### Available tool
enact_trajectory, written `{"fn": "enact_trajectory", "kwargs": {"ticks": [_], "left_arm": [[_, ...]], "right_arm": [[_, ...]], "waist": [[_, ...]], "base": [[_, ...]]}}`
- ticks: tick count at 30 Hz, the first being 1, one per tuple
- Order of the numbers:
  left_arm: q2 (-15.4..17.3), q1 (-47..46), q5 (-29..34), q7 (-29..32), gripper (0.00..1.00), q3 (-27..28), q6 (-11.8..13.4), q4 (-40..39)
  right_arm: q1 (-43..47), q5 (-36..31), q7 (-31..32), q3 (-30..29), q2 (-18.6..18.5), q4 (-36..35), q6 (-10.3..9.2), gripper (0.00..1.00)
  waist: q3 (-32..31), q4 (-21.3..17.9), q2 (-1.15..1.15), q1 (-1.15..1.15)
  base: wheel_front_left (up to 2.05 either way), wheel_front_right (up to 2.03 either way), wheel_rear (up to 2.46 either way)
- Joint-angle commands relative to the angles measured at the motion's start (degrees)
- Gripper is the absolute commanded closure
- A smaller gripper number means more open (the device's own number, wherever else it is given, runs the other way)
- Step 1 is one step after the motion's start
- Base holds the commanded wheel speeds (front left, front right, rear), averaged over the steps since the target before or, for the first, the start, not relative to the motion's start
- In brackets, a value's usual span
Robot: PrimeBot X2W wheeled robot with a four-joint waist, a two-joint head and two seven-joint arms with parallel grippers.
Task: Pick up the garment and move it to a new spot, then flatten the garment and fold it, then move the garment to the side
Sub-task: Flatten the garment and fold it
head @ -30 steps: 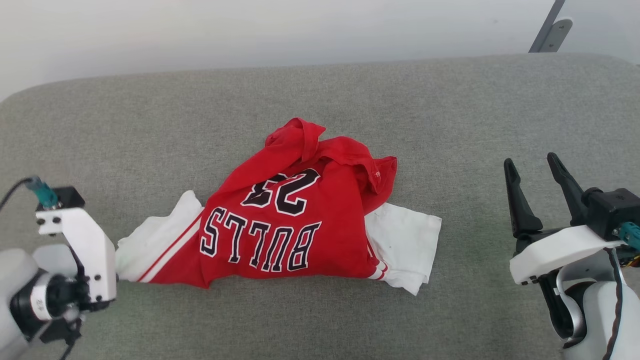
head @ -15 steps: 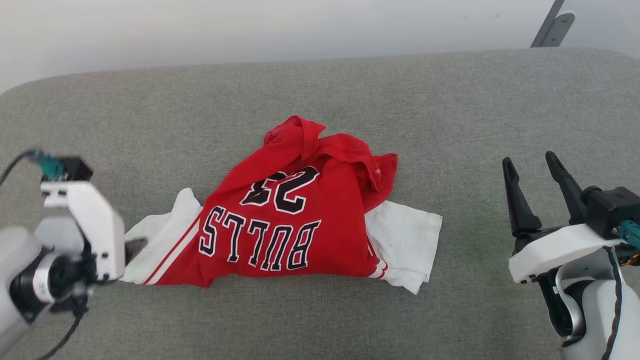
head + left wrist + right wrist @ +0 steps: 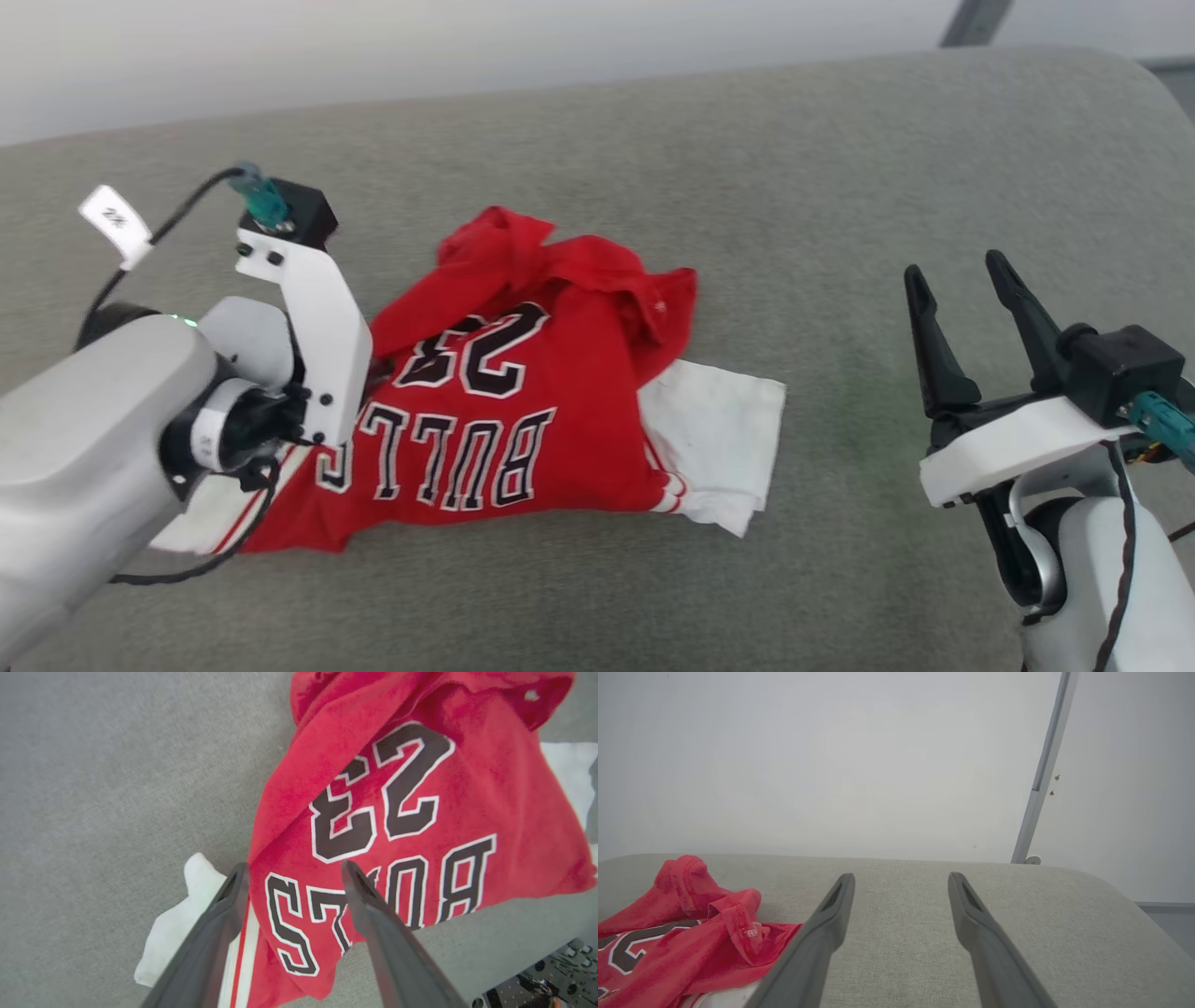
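Head view: crumpled red Bulls 23 jersey (image 3: 560,373) lies mid-bench (image 3: 747,168), lettering up; right gripper (image 3: 954,266) well apart at right, jaws apart, empty.
Left wrist view: left gripper (image 3: 294,868) over "BULLS" lettering, jaws apart, clamping nothing.
Right wrist view: jaws apart above bare bench; jersey lower left.
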Motion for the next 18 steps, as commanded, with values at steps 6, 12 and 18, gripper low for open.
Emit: {"fn": "enact_trajectory", "kwargs": {"ticks": [6,12,18], "left_arm": [[-3.1,-0.7,2.0,4.8,0.00,-2.4,-1.5,4.9],[-4.8,1.0,3.6,5.6,0.00,-3.2,-3.7,9.7],[-6.6,0.9,2.1,4.8,1.00,-2.5,-7.1,14.1]], "right_arm": [[-1.2,0.4,-1.3,0.9,0.8,0.3,-0.02,0.00],[-1.4,0.6,-1.9,1.1,1.0,1.2,-0.02,0.00],[-1.6,0.4,-2.4,1.0,1.2,1.7,-0.02,0.00]], "waist": [[2.5,-4.2,0.00,0.00],[3.8,-5.9,0.00,0.00],[4.1,-6.2,0.00,0.00]], "base": [[0.00,0.00,0.00],[0.00,0.00,0.00],[0.00,0.00,0.00]]}}
